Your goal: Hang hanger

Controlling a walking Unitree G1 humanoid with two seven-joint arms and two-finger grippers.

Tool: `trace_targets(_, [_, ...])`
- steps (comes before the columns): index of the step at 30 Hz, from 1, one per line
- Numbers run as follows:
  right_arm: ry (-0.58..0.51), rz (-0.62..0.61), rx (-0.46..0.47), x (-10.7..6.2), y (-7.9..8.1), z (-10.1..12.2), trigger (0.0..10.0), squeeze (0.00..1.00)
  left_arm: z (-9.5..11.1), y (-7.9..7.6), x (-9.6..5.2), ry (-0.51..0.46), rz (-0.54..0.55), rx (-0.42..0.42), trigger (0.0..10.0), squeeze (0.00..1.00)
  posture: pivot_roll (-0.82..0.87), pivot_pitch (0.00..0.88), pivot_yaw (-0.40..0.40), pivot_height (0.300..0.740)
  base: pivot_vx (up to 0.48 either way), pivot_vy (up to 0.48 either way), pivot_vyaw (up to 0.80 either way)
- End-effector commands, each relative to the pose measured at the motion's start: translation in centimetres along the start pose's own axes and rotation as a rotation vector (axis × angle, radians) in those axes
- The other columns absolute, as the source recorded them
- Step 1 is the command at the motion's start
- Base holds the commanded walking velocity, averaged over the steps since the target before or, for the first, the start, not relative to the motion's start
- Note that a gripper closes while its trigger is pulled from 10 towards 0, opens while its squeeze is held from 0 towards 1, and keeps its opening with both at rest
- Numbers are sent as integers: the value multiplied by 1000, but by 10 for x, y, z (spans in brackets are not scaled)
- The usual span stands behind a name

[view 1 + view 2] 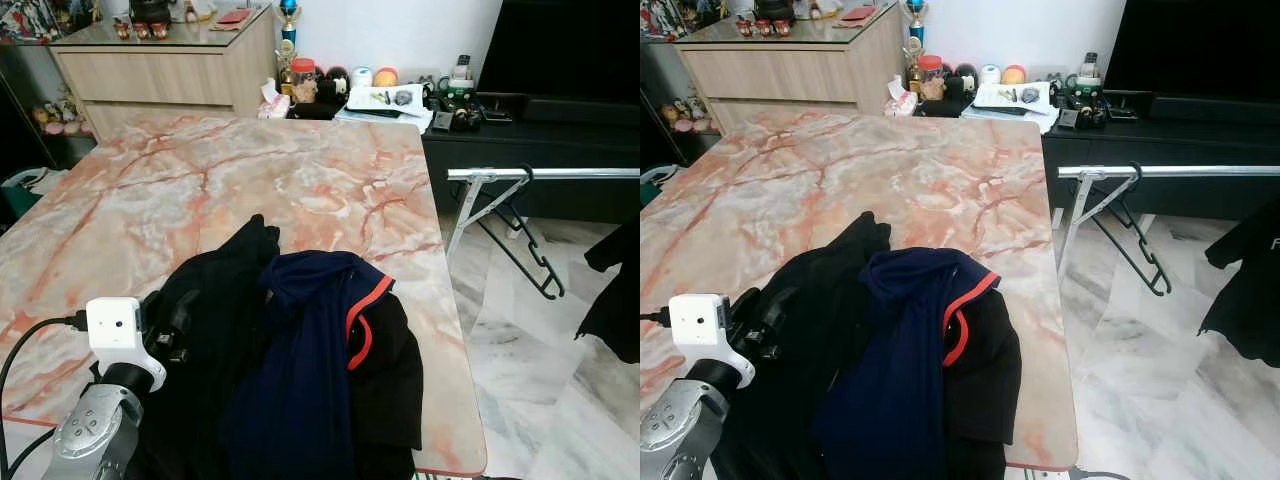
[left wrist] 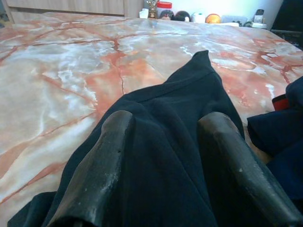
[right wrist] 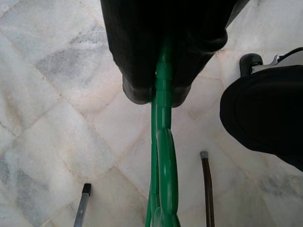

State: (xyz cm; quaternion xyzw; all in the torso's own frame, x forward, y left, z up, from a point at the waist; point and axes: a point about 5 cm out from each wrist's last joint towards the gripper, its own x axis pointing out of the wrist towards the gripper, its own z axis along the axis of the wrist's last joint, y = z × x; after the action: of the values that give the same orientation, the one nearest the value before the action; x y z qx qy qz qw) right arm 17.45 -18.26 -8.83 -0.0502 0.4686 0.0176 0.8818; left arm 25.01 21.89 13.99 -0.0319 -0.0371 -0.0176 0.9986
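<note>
My right gripper [image 3: 160, 94] is shut on a green plastic hanger [image 3: 163, 156], held above the pale marble floor. Beside the table stands a silver clothes rail [image 1: 560, 173]; a black hanger [image 1: 520, 240] hangs from it and a black garment [image 1: 615, 290] hangs further right. My left gripper [image 2: 165, 118] is open, its fingers [image 1: 178, 312] lying on a black garment [image 1: 220, 290] at the near end of the marble table [image 1: 250, 170]. A navy garment with red trim [image 1: 310, 350] lies against the black one.
A wooden sideboard [image 1: 160, 75] stands behind the table on the left. A low black TV unit [image 1: 520, 135] with clutter and a dark screen [image 1: 570, 45] is at the back right. Marble floor [image 1: 520, 360] lies right of the table, under the rail.
</note>
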Motion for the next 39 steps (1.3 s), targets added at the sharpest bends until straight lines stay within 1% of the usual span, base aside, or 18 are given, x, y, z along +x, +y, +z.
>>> trace_targets(1, [15, 6, 4, -1, 2, -4, 10000, 0, 6, 1, -2, -12, -3, 4, 10000, 0, 70, 97, 25, 740, 0, 0, 0])
trace_targets(7, [15, 6, 4, 0, 2, -4, 10000, 0, 6, 2, -2, -12, -1, 5, 10000, 0, 69, 98, 26, 740, 0, 0, 0])
trace_targets(39, [17, 7, 3, -1, 2, -5, 10000, 0, 6, 2, -2, -14, -2, 3, 10000, 0, 69, 94, 27, 740, -264, 0, 0])
